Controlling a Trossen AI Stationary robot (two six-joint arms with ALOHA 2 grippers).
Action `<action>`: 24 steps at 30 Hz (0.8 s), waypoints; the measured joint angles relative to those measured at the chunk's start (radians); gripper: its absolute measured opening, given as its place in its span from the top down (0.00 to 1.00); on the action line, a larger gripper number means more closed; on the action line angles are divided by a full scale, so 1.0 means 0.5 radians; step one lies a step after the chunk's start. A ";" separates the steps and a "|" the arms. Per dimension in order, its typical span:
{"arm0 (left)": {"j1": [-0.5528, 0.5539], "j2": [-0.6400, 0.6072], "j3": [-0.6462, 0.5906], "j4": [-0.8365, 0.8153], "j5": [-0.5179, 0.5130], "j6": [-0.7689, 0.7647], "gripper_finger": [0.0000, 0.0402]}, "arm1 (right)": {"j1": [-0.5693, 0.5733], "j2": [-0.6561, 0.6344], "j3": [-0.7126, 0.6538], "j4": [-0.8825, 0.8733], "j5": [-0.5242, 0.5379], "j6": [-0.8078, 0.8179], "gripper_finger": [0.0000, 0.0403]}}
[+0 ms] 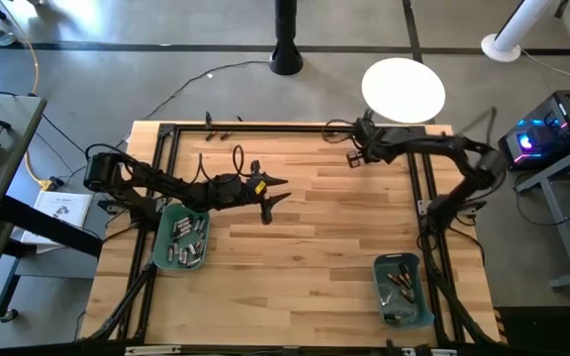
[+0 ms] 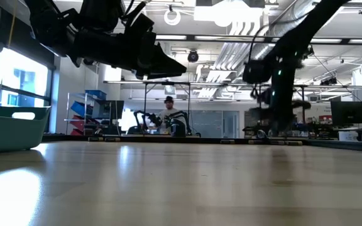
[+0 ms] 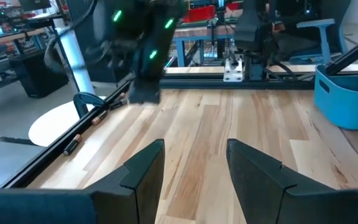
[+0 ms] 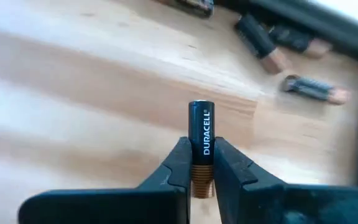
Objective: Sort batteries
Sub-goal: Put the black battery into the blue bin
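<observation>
Near the counter's (image 1: 295, 247) far edge, the right fingers (image 4: 199, 163) pinch a battery (image 4: 201, 134); the left fingers (image 3: 194, 171) hang parted.

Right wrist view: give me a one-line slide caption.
Right gripper pinching a black and copper Duracell battery over the wooden table, with more loose batteries lying beyond.
</observation>
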 joint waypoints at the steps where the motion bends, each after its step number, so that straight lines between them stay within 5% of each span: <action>1: 0.000 0.000 0.000 0.000 0.000 0.000 0.58 | 0.062 -0.078 0.000 -0.080 0.030 -0.011 0.94; 7: 0.008 0.000 0.000 0.013 0.000 0.014 0.58 | 0.562 -0.644 0.007 -0.622 -0.049 0.110 0.94; 14: 0.021 0.000 0.000 0.064 -0.001 0.142 0.58 | 1.427 -1.242 0.085 -1.051 -0.671 0.901 0.94; 24: 0.087 0.000 0.000 0.079 -0.008 0.153 0.58 | 2.761 -1.258 0.087 -0.717 -0.870 2.200 0.94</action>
